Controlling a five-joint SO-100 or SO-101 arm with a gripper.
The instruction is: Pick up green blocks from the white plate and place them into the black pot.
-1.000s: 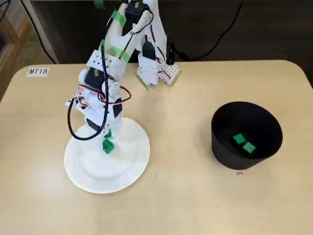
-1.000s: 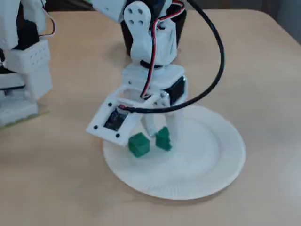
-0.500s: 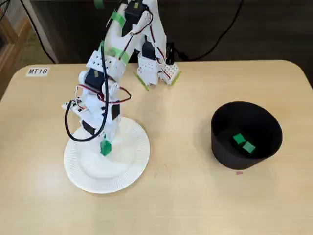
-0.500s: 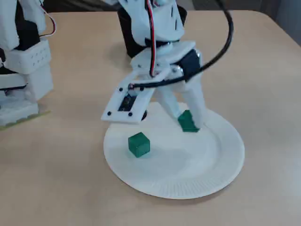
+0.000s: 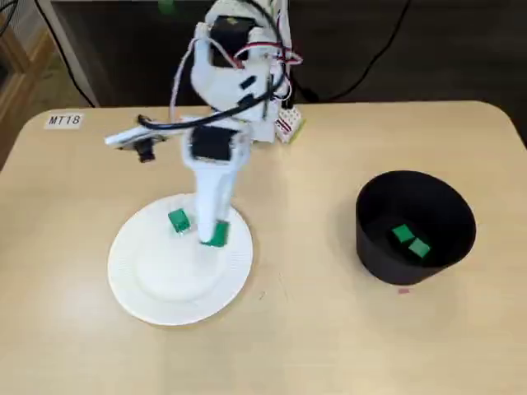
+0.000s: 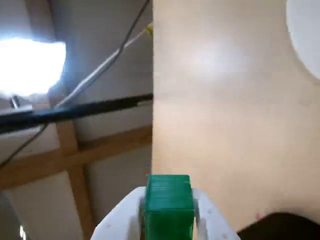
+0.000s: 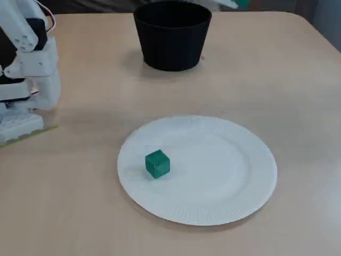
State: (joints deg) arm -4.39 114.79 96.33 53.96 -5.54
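A: A pale wooden counter (image 5: 313,346) is seen, backed by dark cables, with an MT18 label (image 5: 64,120) stuck at one corner. What is held in each container?

B: Two green blocks (image 5: 403,234) are seen lying in the black pot (image 5: 375,247). One green cube (image 7: 157,163) lies on the white paper plate (image 7: 256,176), near its left rim in the lower fixed view.

A: What is shown by one view alone?

B: The pot's contents are shown only from above. The grip is made plain in the wrist view: a third green block (image 6: 169,210) is clamped between the white fingers (image 6: 210,220) of the end effector (image 6: 169,195), raised off the plate. Fine ridges are seen across its saturated green face.
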